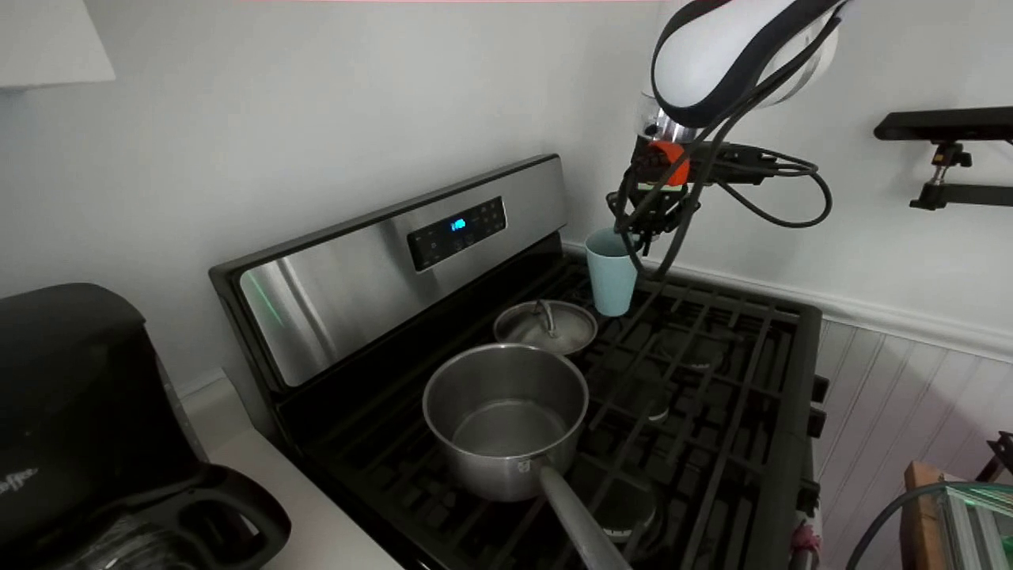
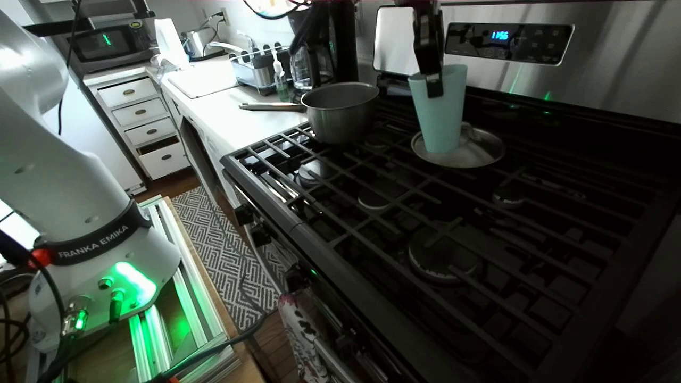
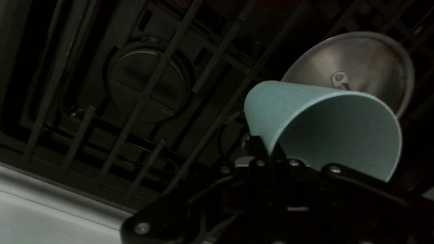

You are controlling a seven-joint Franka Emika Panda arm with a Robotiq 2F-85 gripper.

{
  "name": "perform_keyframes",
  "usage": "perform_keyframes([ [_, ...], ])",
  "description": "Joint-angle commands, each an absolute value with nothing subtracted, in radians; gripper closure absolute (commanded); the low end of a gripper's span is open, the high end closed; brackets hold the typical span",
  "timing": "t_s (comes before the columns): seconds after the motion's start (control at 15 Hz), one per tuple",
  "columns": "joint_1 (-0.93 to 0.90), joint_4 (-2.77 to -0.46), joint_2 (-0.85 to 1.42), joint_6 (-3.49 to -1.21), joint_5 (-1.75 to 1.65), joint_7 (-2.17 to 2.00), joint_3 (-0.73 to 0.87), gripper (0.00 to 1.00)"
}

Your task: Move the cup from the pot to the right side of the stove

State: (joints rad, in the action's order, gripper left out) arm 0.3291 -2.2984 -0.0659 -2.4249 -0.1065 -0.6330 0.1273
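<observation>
The pale blue cup (image 1: 610,277) is in both exterior views (image 2: 440,117) and the wrist view (image 3: 268,105). My gripper (image 3: 269,149) is shut on one side of its rim, one finger inside and one outside. In an exterior view the gripper (image 2: 433,85) comes down from above on the cup. The cup hangs slightly tilted over the grates, near the steel lid; its exact height is hard to tell. The steel pot (image 1: 506,475) stands on the stove (image 1: 356,285), apart from the cup, with no contents showing; it also shows in an exterior view (image 2: 343,119).
A round steel lid (image 1: 558,328) lies on the grates between pot and cup. The pot's long handle (image 1: 578,514) points to the front. The slanted back panel (image 2: 617,64) and the wall (image 1: 894,261) bound the stove. A black coffee maker (image 1: 79,396) stands on the counter (image 1: 277,491).
</observation>
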Motion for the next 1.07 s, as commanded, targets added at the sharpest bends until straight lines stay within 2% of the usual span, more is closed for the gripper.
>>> perform_keyframes([
  [0.0, 0.304, -2.171, 0.074, -2.358, -0.095, -0.783, 0.177, 0.99],
  [0.07, 0.292, -2.25, 0.012, -2.411, -0.103, -0.704, 0.187, 0.99],
  [0.13, 0.287, -2.237, 0.036, -2.41, -0.102, -0.708, 0.196, 0.96],
  [0.27, 0.28, -2.237, 0.044, -2.411, -0.102, -0.705, 0.202, 0.99],
  [0.93, 0.323, -2.235, 0.031, -2.386, -0.04, -0.811, 0.325, 0.99],
  [1.0, 0.316, -2.236, 0.047, -2.402, -0.084, -0.799, 0.324, 0.96],
])
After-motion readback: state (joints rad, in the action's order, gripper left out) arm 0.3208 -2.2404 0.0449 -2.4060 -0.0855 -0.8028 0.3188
